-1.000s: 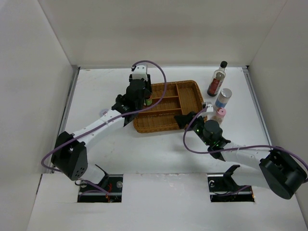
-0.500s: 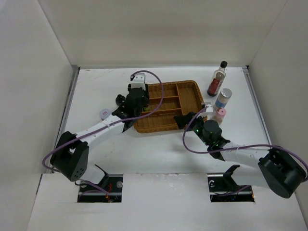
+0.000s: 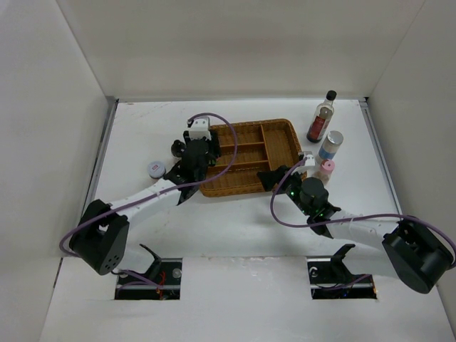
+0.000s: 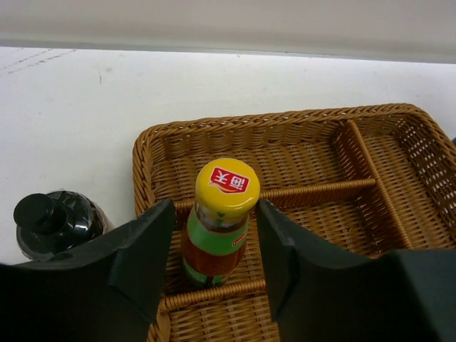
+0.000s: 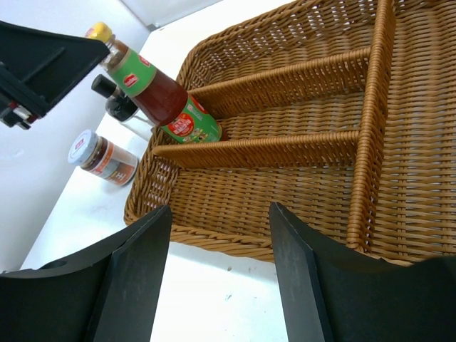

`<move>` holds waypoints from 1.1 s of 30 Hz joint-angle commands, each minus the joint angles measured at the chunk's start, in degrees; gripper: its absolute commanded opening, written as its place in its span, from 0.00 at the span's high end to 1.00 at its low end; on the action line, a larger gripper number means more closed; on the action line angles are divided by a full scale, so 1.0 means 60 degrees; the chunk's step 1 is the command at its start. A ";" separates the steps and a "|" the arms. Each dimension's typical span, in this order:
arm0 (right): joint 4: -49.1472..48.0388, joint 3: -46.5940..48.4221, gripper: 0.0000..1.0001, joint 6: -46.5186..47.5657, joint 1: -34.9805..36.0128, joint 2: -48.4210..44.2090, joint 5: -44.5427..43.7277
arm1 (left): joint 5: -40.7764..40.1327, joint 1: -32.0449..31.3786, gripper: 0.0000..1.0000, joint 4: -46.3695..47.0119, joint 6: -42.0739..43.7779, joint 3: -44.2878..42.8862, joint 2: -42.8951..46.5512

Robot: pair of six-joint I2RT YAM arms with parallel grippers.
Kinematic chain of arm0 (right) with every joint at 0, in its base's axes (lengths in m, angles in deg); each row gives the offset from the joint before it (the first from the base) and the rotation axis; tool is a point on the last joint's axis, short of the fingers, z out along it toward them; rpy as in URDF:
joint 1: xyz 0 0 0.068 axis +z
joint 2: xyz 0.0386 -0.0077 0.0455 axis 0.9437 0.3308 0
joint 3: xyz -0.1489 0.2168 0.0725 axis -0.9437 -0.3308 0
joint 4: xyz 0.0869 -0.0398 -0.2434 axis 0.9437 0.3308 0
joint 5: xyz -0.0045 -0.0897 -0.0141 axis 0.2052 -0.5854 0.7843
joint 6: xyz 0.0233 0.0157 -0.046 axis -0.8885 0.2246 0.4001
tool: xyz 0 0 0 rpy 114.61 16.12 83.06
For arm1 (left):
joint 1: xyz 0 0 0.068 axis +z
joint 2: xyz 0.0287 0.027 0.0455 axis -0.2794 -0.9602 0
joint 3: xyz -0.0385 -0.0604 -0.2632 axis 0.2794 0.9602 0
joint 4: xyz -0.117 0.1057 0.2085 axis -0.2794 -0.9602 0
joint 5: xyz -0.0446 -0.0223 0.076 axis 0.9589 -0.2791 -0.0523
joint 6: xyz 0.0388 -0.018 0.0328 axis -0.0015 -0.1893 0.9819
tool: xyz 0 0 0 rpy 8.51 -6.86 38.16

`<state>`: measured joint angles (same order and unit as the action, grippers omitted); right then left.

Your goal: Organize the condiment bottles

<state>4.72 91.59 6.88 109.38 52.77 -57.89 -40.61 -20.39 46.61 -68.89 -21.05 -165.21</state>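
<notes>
The yellow-cap red-green bottle (image 4: 221, 224) stands upright at the left end of the brown wicker tray's (image 4: 144, 153) middle compartment. My left gripper (image 4: 214, 208) is open, with a finger on each side of the bottle and a gap at both. A small dark black-capped bottle (image 4: 53, 222) stands on the table just left of the tray. My right gripper (image 5: 219, 210) is open and empty at the tray's near edge (image 5: 214, 239). The tall dark bottle (image 3: 320, 117), the blue-label jar (image 3: 330, 144) and the pink-capped shaker (image 3: 325, 169) stand right of the tray.
A small dark jar with a pale lid (image 3: 155, 168) sits on the table left of the tray, and it also shows in the right wrist view (image 5: 103, 157). White walls enclose the table on three sides.
My left gripper has moved down over the tray's left end. The yellow-cap bottle has been lowered into the tray. The right arm has not moved.
</notes>
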 commanded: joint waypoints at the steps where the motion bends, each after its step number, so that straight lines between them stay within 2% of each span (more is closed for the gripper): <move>1: -0.0350 0.0085 0.36 -0.0065 -0.0056 0.0077 -0.0093 | -0.0153 -0.0100 0.50 0.0949 -0.0146 0.0017 0.0678; 5: -0.0350 0.0099 0.35 0.0008 -0.0012 -0.0010 -0.0151 | -0.0153 -0.0129 0.39 0.0861 -0.0073 -0.0013 0.1030; 10: -0.0350 0.0099 0.35 -0.0080 -0.0041 0.0106 -0.0064 | -0.0153 -0.0158 0.36 0.0278 -0.0058 -0.0203 0.1308; 14: -0.0350 0.0055 0.34 -0.0050 -0.0055 0.0004 -0.0167 | -0.0503 0.0090 0.33 -0.0441 -0.0306 0.0206 0.1922; 20: -0.0335 0.0128 0.31 0.0008 -0.0041 0.0165 -0.0166 | -0.0461 0.1231 0.32 -0.1365 -0.1170 0.1143 0.2700; 26: -0.0320 0.0143 0.25 -0.0022 -0.0042 0.0195 -0.0137 | 0.0184 0.1731 0.29 -0.2025 -0.1230 0.0705 0.1487; 33: -0.0306 0.0231 0.23 0.0022 -0.0041 0.0326 -0.0020 | 0.0023 0.2213 0.29 -0.1191 -0.1098 0.0617 0.0503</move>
<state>4.75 91.59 6.91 109.27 54.26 -58.00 -40.28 -8.68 35.57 -75.34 -15.02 -162.89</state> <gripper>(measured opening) 0.770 0.709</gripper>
